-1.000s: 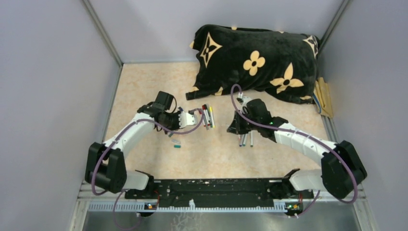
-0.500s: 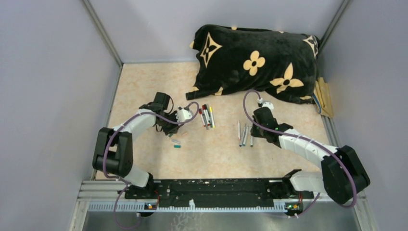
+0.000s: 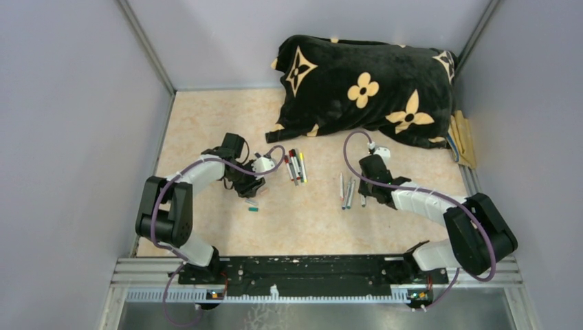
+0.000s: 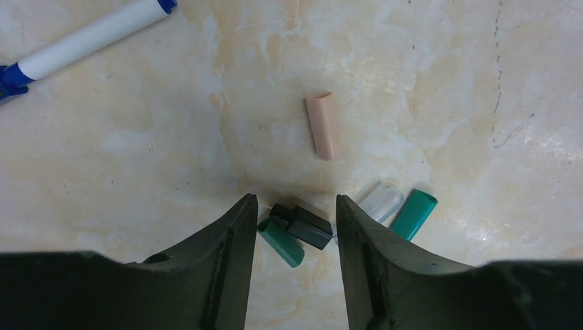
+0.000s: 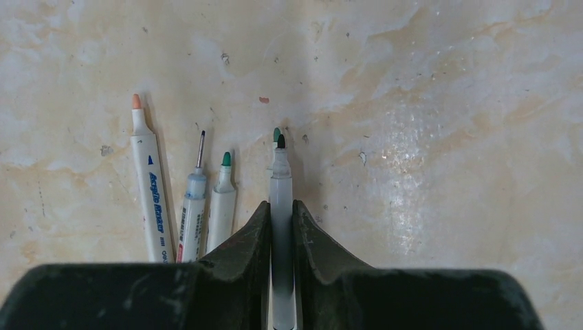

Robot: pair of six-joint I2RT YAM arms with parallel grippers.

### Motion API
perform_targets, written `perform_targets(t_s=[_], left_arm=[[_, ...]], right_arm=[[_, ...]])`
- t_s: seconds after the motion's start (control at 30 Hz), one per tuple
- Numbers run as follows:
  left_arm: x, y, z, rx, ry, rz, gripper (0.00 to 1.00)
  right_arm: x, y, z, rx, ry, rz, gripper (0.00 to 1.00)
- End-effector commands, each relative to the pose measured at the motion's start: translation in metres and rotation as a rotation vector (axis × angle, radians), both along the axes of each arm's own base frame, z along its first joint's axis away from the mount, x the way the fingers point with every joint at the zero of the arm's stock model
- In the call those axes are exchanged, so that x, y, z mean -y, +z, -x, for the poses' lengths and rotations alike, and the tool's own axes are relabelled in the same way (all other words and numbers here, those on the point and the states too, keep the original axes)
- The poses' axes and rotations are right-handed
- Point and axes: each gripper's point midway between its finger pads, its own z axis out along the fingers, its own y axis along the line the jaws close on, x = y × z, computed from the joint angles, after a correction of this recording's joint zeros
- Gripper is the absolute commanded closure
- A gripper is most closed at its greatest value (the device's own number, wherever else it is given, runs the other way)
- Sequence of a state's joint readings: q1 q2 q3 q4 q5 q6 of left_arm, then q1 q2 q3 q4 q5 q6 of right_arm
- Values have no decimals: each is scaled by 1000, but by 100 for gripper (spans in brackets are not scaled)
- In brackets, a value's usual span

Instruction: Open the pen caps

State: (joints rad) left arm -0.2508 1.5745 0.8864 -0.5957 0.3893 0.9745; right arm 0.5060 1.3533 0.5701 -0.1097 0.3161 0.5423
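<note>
My left gripper (image 4: 294, 206) is open and low over loose pen caps. A black cap (image 4: 309, 225) and a dark green cap (image 4: 280, 242) lie between its fingers. A peach cap (image 4: 322, 125), a clear cap (image 4: 381, 201) and a teal cap (image 4: 414, 214) lie close by. My right gripper (image 5: 280, 210) is shut on an uncapped grey pen (image 5: 280, 199) with a dark tip, held at the table. Three uncapped pens (image 5: 185, 203) lie just left of it. In the top view the left gripper (image 3: 249, 184) is left of several capped pens (image 3: 295, 166), and the right gripper (image 3: 364, 192) is beside the uncapped pens (image 3: 347, 192).
A black flower-patterned pillow (image 3: 364, 86) lies at the back. A capped white pen with a blue end (image 4: 82, 40) lies at the far left of the left wrist view. A teal cap (image 3: 252, 208) lies on the table near the left arm. Grey walls close in on both sides.
The left gripper came down over the loose caps. The right gripper moved right and down beside the uncapped pens, then held almost still.
</note>
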Motion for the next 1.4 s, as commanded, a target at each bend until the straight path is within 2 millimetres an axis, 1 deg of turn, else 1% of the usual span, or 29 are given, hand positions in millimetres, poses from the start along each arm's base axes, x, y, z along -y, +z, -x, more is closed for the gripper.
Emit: perform_targets(t_s=[0.0,0.07,0.23,0.3,0.4,0.47,0.67,0.77,0.87,0.93,1.03,1.1,1.2,1.27,1.3,1.33,1.37], left_arm=[[9,16,-4,14,0,57,47],[10,20,-6,22,3,63,43],[13,28,-7,19,10,80,40],[14,31,-7,21,11,85,40],[15,33,-7,26,11,89,38],[15,34,-7,24,11,89,38],[15,38,-7,24,13,91,38],[16,42,-8,29,11,97,38],[18,52,-10,29,20,122,37],[17,61,-14,27,35,153,37],[10,76,-22,42,66,189,35],[0,86,-29,60,94,208,33],[-13,100,-34,73,130,235,28],[-21,109,-37,77,155,253,25],[-24,114,-38,81,167,263,25],[-24,118,-38,80,170,274,20],[-30,122,-39,81,196,289,19]], right_arm=[[7,1,-4,6,-15,32,88],[8,5,-6,15,-18,38,88],[9,14,-10,25,-4,62,85],[8,18,-12,27,2,70,81],[6,21,-12,30,13,74,70],[3,23,-11,34,22,69,66],[-4,29,-10,49,34,39,66],[-3,31,-10,48,29,41,66],[-4,44,-15,70,33,44,65],[-9,60,-22,104,49,35,62],[-26,86,-35,163,114,-9,55],[-48,100,-46,195,196,-60,50],[-80,104,-59,181,288,-69,49],[-103,103,-67,176,337,-52,50],[-115,99,-70,170,361,-41,52],[-127,98,-73,163,381,-38,54],[-138,91,-77,146,395,-32,55]])
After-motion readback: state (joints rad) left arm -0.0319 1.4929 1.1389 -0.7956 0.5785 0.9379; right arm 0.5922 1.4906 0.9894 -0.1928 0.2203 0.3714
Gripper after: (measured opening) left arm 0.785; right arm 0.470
